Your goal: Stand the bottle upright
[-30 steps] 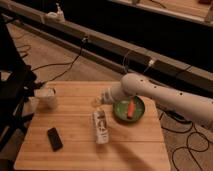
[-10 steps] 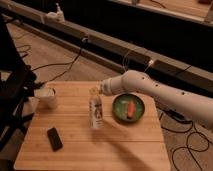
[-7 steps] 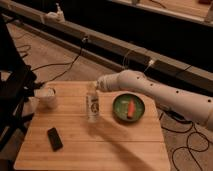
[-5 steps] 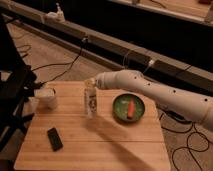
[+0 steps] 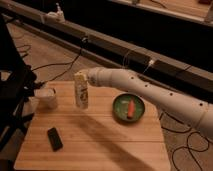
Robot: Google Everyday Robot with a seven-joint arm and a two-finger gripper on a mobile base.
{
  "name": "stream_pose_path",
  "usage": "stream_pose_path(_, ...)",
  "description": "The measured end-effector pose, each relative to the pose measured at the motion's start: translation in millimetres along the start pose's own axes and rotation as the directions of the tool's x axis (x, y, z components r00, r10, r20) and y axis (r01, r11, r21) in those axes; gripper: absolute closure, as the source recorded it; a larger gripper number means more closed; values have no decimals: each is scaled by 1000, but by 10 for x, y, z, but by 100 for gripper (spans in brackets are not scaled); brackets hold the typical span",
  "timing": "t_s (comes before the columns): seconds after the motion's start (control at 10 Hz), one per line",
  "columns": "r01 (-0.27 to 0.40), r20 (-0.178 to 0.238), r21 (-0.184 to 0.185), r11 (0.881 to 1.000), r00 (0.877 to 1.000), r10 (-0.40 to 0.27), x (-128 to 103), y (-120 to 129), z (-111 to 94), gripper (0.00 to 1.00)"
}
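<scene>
The slim cream-white bottle [image 5: 81,93] hangs nearly upright above the wooden table [image 5: 100,147], left of centre, cap end up. My gripper [image 5: 86,76] is at the bottle's top, shut on its upper part. The white arm reaches in from the right. The bottle's base is clear of the table top.
A squat white cup [image 5: 47,98] stands left of the bottle. A black phone [image 5: 54,138] lies at the front left. A green bowl [image 5: 128,108] with an orange item sits to the right. A dark chair [image 5: 12,95] is at the left edge, with cables on the floor behind.
The bottle was already in my gripper three seconds ago. My gripper has lifted it and carried it left; it is now nearly upright.
</scene>
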Motion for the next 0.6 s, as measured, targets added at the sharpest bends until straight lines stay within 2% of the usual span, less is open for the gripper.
stream_pose_path(0.6,13,-2,3,1000,1000,-13,2,5,26,100)
